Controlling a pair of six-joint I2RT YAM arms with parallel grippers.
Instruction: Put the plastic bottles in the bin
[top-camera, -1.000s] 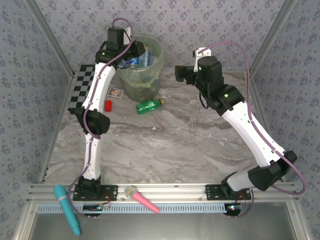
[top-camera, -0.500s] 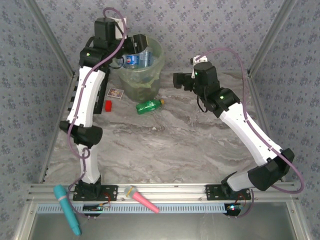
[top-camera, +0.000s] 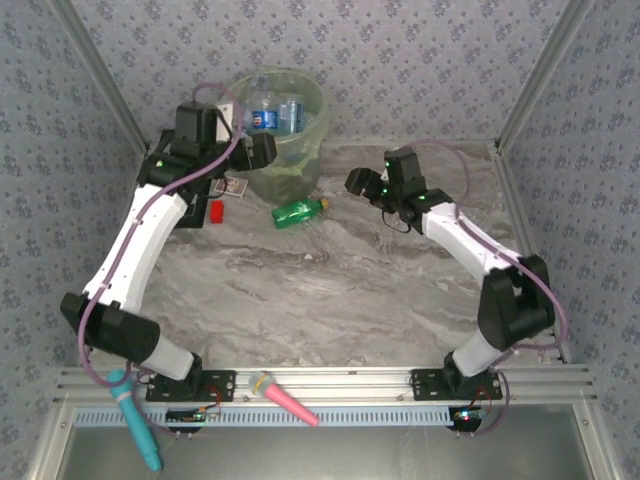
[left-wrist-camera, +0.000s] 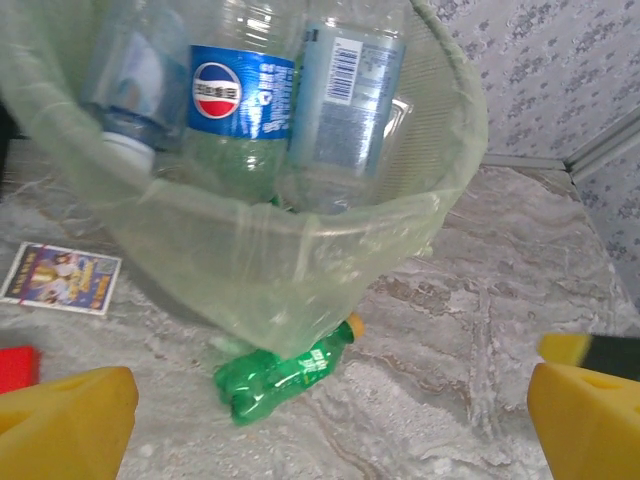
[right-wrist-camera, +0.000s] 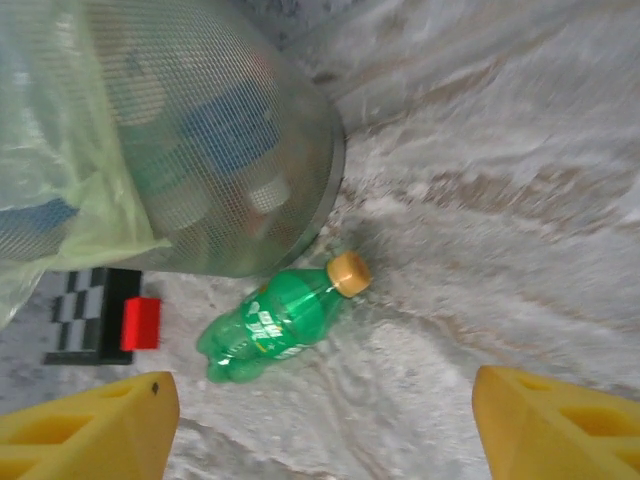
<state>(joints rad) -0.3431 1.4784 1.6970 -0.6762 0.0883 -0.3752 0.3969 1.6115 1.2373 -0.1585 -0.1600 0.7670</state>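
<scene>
Left gripper (left-wrist-camera: 322, 425) hangs just beside the bin (top-camera: 292, 168) with its jaws spread wide and nothing between them, and the right gripper (right-wrist-camera: 320, 425) is likewise wide and empty above the one green bottle (top-camera: 298, 211), which lies on its side on the bench (top-camera: 350, 290) just beside the foot of the bin. Several clear bottles with blue labels (top-camera: 270, 112) already sit inside the bin, so I judge the job nearly done, with only that green bottle left. Grey and marbled, the bench also carries a red block (top-camera: 216, 211) and a small picture card (top-camera: 234, 186), within walls of blue-grey patterned paper.
</scene>
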